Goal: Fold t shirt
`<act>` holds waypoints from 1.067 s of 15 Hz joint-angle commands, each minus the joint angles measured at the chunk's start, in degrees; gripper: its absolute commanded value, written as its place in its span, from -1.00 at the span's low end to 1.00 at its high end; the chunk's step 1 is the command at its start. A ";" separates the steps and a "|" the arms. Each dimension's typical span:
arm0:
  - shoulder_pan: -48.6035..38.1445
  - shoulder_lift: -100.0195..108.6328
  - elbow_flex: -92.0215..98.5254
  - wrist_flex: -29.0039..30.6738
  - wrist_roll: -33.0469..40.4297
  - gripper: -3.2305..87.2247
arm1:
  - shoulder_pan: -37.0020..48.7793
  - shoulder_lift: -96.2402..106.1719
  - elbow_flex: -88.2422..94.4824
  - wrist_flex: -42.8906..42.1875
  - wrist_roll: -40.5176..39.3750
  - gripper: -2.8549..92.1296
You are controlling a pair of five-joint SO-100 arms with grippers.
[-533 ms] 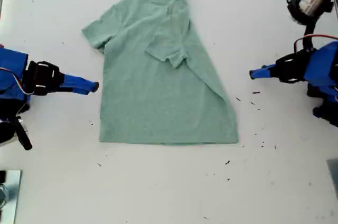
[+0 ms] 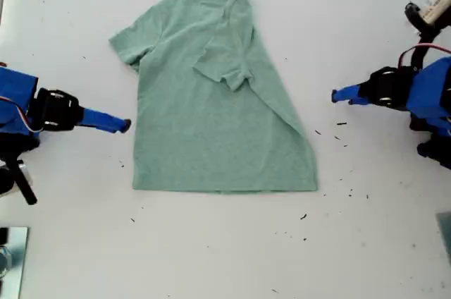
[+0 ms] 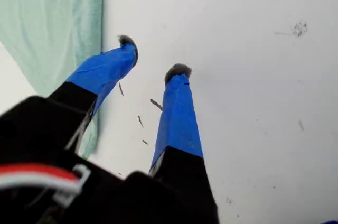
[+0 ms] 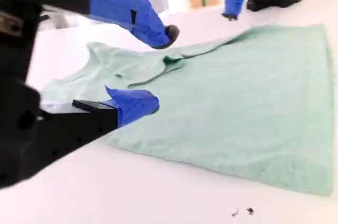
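The pale green t shirt (image 2: 211, 123) lies flat on the white table, collar toward the far edge. The sleeve on the exterior view's right is folded in over the chest. My first gripper (image 2: 335, 94) hovers at the exterior view's right, a short way off the shirt's slanted side edge. Its wrist view shows the gripper (image 3: 153, 56) open over bare table, with the shirt (image 3: 47, 18) beside one finger. My second gripper (image 2: 125, 126) sits at the exterior view's left, just off the shirt's side. In its own view the gripper (image 4: 160, 68) is open and empty, at the edge of the shirt (image 4: 237, 108).
Small dark specks (image 2: 342, 124) dot the table near the first gripper and below the hem. A white and black part (image 2: 431, 3) stands at the exterior view's top right. A shiny metal piece (image 2: 10, 257) sits at its bottom left.
My second gripper has shifted a little toward the near edge of the table. The first arm has moved slightly. The shirt lies as before.
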 commanded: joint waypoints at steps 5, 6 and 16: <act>-2.46 0.44 0.00 -0.35 0.70 -0.93 | 1.49 0.53 3.43 -0.88 -5.10 -0.91; -2.20 0.53 -1.32 -0.79 0.79 -0.93 | 1.85 0.53 3.43 -0.88 -4.92 -0.91; -28.92 -63.81 -76.82 31.29 19.07 -0.94 | 0.53 0.53 4.13 -2.46 -6.15 -0.91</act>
